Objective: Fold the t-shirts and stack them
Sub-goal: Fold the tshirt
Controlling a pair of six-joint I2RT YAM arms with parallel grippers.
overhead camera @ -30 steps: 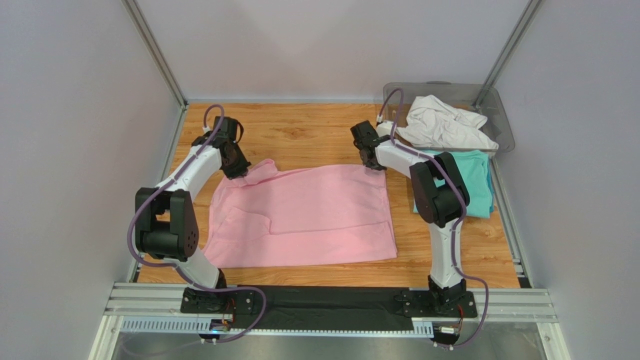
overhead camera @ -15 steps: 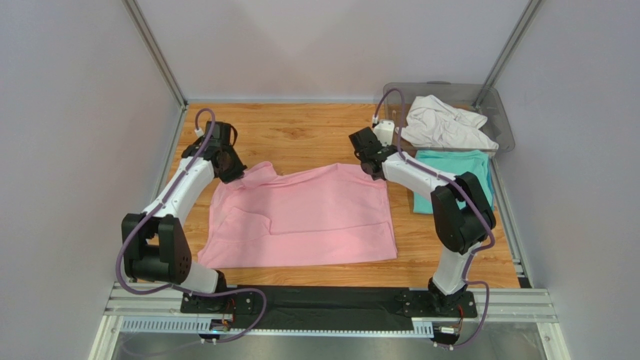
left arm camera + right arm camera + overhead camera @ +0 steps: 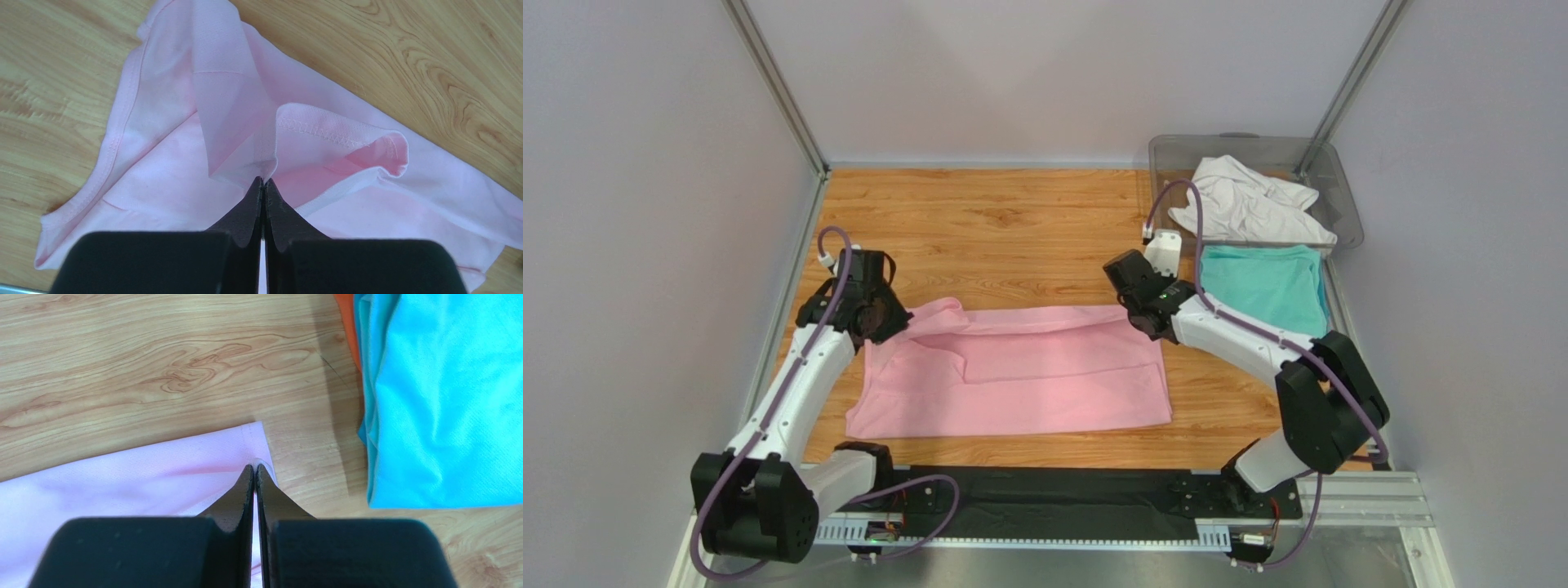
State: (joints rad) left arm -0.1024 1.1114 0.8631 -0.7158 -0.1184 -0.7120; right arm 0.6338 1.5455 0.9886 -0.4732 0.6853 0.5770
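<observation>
Folding is standing partway: left gripper (image 3: 885, 321) and right gripper (image 3: 1151, 321) are each clamping shut on the far edge of the pink t-shirt (image 3: 1014, 374), which is lying part-doubled on the table (image 3: 1014, 221). Teal t-shirt (image 3: 1265, 284) is lying folded to its right; white t-shirt (image 3: 1253, 206) is waiting crumpled in the bin (image 3: 1347, 184).

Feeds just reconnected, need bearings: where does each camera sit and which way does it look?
Top: high behind the bases, looking down at the table; both arms, left gripper and right gripper pinching the pink shirt.
Left wrist: looks along its shut fingers at bunched pink cloth.
Right wrist: along its shut fingers at the pink corner, teal shirt beside.
Shared: pink shirt in all; teal in top and right wrist.
</observation>
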